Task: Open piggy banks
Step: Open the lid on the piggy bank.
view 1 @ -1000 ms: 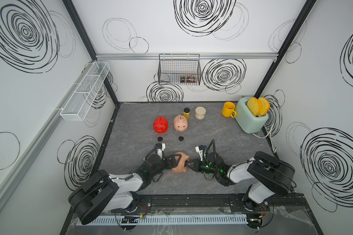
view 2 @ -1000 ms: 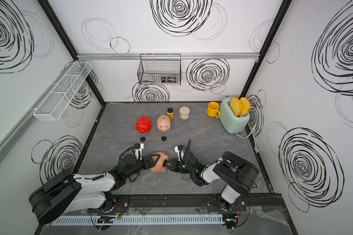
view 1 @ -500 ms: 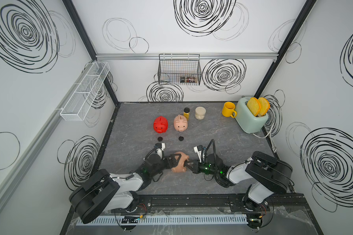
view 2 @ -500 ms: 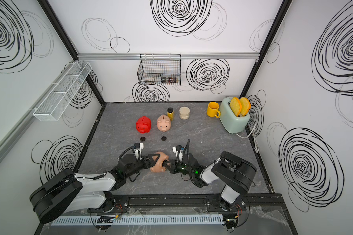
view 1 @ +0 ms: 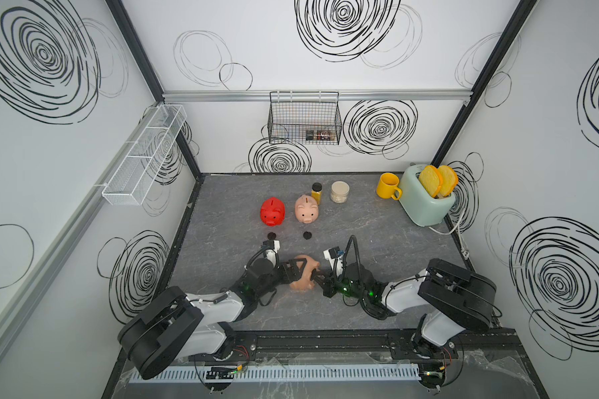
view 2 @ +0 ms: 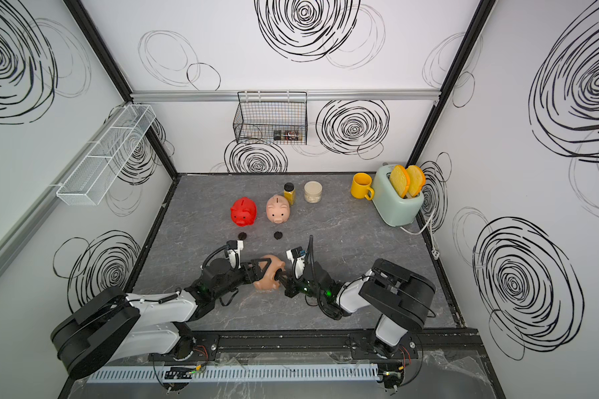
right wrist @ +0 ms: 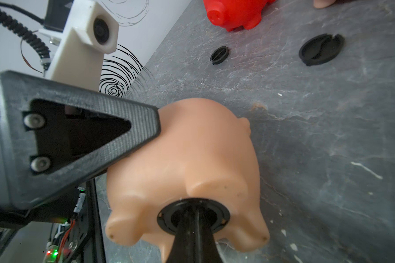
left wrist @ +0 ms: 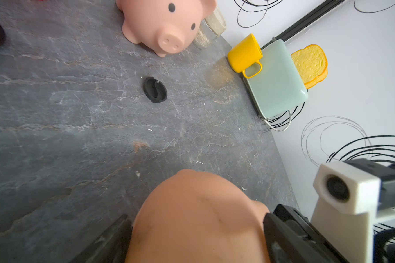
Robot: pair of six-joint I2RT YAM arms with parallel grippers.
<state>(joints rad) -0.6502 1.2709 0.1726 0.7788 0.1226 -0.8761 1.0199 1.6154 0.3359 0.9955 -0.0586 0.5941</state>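
Glossy peach-tan piggy bank hangs sideways, clamped by left end effector; right end effector, pressed together, sits in its black plug

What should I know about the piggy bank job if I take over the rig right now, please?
Left gripper: shut on the peach pig, holding it belly towards the right arm.
Right gripper: shut, tips in that pig's black belly plug, which is still seated.
Red pig and pink pig stand at the back. Two loose plugs lie before them, so both are apparently opened.
Left to do: pull this last plug.
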